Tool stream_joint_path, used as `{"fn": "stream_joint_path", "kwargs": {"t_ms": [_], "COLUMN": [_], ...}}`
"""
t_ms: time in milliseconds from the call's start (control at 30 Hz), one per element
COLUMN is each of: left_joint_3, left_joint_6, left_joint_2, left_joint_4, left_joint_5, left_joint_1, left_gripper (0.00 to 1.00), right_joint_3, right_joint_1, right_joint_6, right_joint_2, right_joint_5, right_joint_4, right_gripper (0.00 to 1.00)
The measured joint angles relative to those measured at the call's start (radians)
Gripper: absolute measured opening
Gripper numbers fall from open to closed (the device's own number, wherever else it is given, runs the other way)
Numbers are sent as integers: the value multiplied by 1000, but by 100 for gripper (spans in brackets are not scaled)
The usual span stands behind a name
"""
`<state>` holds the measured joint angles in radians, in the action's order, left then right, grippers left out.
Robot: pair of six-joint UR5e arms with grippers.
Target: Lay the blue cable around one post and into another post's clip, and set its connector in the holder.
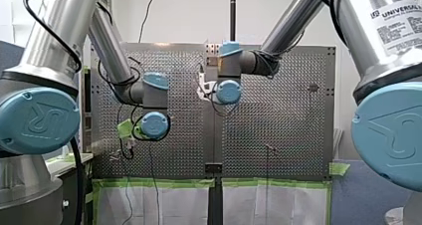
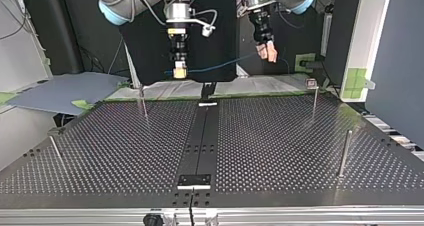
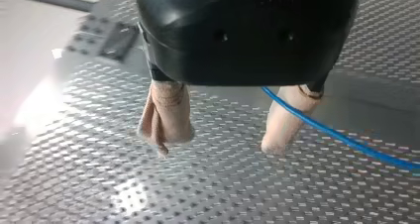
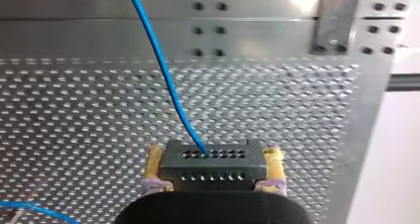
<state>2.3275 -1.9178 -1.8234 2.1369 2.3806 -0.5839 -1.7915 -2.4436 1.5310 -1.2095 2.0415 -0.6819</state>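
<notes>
In the right wrist view my right gripper [image 4: 214, 153] is shut on a grey connector [image 4: 213, 167], yellow pads [image 4: 153, 159] pressing both its sides. The blue cable [image 4: 161, 65] leaves the connector's face and runs ahead over the perforated plate. In the top view that gripper [image 2: 178, 72] hangs at the far edge left of centre, and the cable [image 2: 220, 66] stretches rightward to my left gripper [image 2: 267, 53]. The left wrist view shows my left gripper [image 3: 218, 144] open above the plate, beige pads [image 3: 166, 117] apart. The cable [image 3: 337, 135] crosses in front of one pad, ungripped.
Thin metal posts stand on the plate in the top view: one at the far left [image 2: 143, 103], one with a clip on top at the far right [image 2: 314, 93], one at the near right [image 2: 345, 151], one at the near left [image 2: 55, 148]. A black bracket [image 2: 195, 180] sits at the near middle.
</notes>
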Motion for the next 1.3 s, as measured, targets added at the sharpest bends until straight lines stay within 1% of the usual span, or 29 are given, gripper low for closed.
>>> {"fn": "stream_joint_path", "kwargs": {"t_ms": [100,233,333,367,467,567,667,733,833,933,1033,1133,1200,1300], "left_joint_3": [-27,-61,-88,-97,-125,-137,-141,-142,-145,-155,-176,-204,-223,-249], "left_joint_6": [-11,-9,-2,0,3,3,2,-4,-14,-24,-32,-39,-49,-58], "left_joint_2": [27,61,88,97,129,161,191,210,240,272,305,339,362,390], "left_joint_4": [27,61,87,97,129,161,191,209,239,271,304,339,361,389], "left_joint_5": [6,7,6,6,6,17,17,6,-20,-51,-84,-115,-127,-134], "left_joint_1": [6,12,15,16,20,31,52,69,98,130,163,197,220,248], "left_gripper": [100,100,100,100,100,100,100,100,100,100,100,100,100,100], "right_joint_3": [7,13,24,28,37,46,57,68,89,116,148,180,203,234], "right_joint_1": [3,5,8,9,10,11,12,13,15,16,15,13,11,6], "right_joint_6": [0,-2,-19,-30,-54,-65,-69,-70,-71,-77,-90,-101,-107,-113], "right_joint_2": [-19,-26,-25,-25,-25,-25,-24,-24,-22,-14,6,34,53,68], "right_joint_5": [-1,-3,-20,-28,-42,-49,-58,-67,-81,-93,-107,-114,-122,-140], "right_joint_4": [24,40,48,50,56,60,66,72,82,88,104,131,151,166], "right_gripper": [0,0,0,0,0,0,0,0,0,0,0,0,0,0]}}
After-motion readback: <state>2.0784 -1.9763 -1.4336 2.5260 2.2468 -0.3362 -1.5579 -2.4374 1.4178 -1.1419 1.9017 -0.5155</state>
